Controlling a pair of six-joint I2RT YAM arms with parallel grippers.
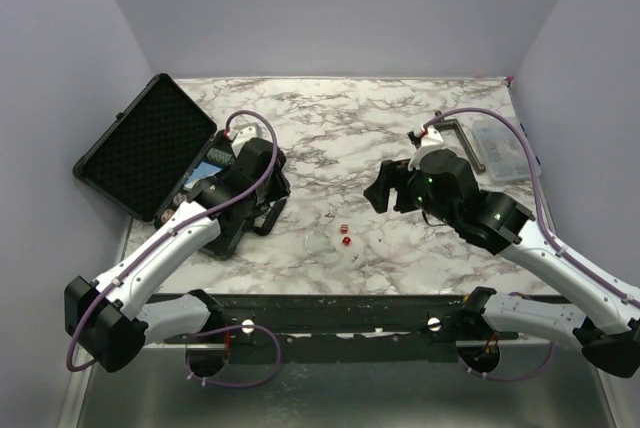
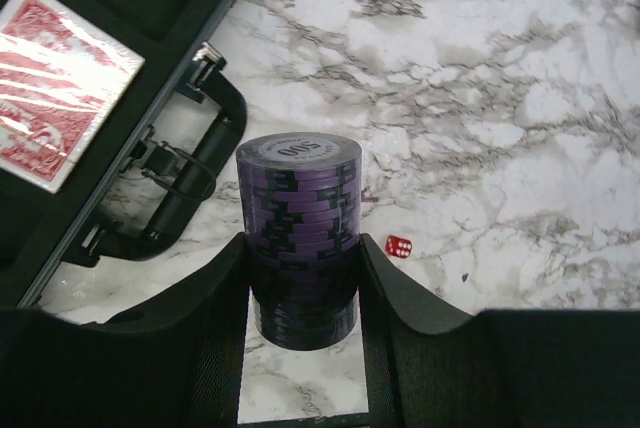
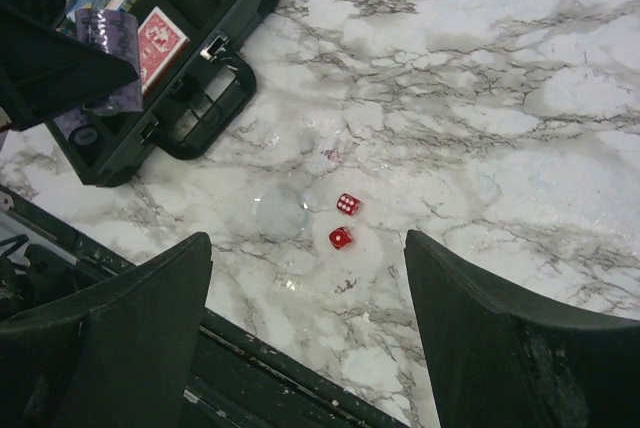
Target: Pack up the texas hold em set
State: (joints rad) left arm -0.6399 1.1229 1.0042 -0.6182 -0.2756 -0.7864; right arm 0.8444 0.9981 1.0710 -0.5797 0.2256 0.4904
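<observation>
Where the left pincer (image 2: 303, 253) grips, a chip stack (image 2: 298, 203) (purple) sits clamped.

Open marble (image 1: 340, 118) lies around the 2 dice (image 3: 347, 204), while the left arm (image 1: 190, 230) overhangs the case (image 1: 150, 148).

walls (image 1: 330, 8): plain pale lilac | tabletop (image 1: 340, 138): white marble with grey veining | light: even, soft

The chip stack (image 2: 298, 238) is purple with black edge stripes and a pale grey top. At its ten o'clock, the card deck (image 2: 55, 83) shows a red-and-white patterned back. The dice (image 3: 347, 204) are red with white pips, the case (image 1: 150, 148) black with dimpled foam, the table (image 1: 340, 128) white marble veined grey.
</observation>
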